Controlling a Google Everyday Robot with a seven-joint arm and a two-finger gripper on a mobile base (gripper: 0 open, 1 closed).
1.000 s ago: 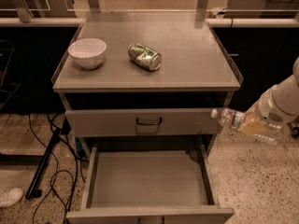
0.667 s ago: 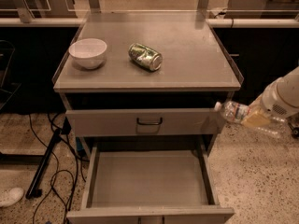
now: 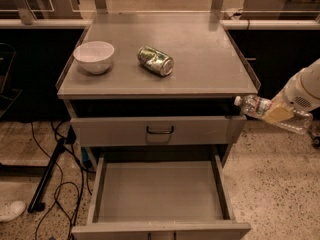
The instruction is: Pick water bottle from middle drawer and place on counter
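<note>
The water bottle (image 3: pixel 255 106), clear with a white cap, lies nearly level in my gripper (image 3: pixel 278 115) at the right of the cart, cap pointing left toward the counter's front right corner. It hangs in the air just below the level of the counter (image 3: pixel 200 59). The gripper is shut on the bottle's middle, and my white arm (image 3: pixel 305 90) comes in from the right edge. The middle drawer (image 3: pixel 160 194) is pulled open below, and its grey floor holds nothing.
A white bowl (image 3: pixel 94 57) and a dented green-and-silver can (image 3: pixel 155 61) sit on the counter's left and middle. The closed drawer front with a dark handle (image 3: pixel 160 130) is above the open drawer. Cables and a stand (image 3: pixel 47 179) lie on the floor at left.
The gripper has lifted the bottle a little and carried it slightly right and up, toward the height of the counter's edge. The cart, bowl and can have not moved.
</note>
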